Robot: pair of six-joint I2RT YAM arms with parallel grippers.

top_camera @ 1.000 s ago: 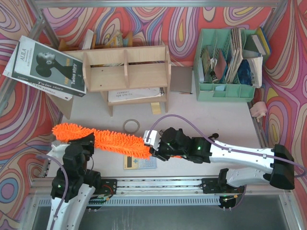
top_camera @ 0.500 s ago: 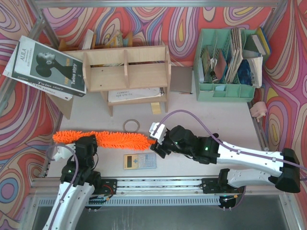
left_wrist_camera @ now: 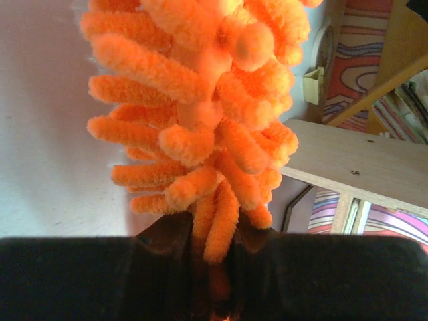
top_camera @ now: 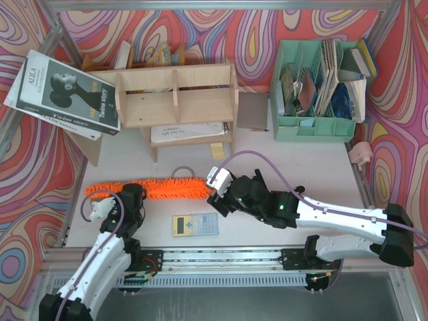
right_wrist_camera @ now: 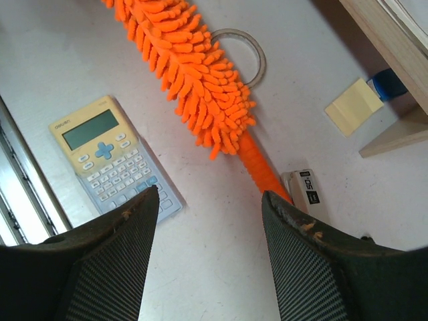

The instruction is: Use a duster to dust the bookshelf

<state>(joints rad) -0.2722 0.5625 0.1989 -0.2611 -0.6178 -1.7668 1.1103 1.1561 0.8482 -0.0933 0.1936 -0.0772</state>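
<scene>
- The left gripper [top_camera: 126, 196] is clamped on the fluffy head of the duster [top_camera: 167, 188], near its left end
- The duster lies left to right over the table [top_camera: 301, 160], nearer than the bookshelf [top_camera: 175, 93] and just beyond the calculator [top_camera: 194, 225]
- The right gripper [right_wrist_camera: 208, 198] has its jaws parted and empty, by the handle at the duster's right end

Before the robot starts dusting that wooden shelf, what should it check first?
1. Left gripper shut on the duster: ok, clamped on its fluffy end.
2. Duster held by the handle: not ok; the handle lies free.
3. Right gripper off the duster: ok, jaws open, nothing between them.
4. Duster lifted off the table: cannot tell.
5. Bookshelf upright, compartments facing the arms: ok.
6. Path to the shelf free: probably not ok; a tape ring lies on the duster's shelf side, and a calculator on its near side.
</scene>
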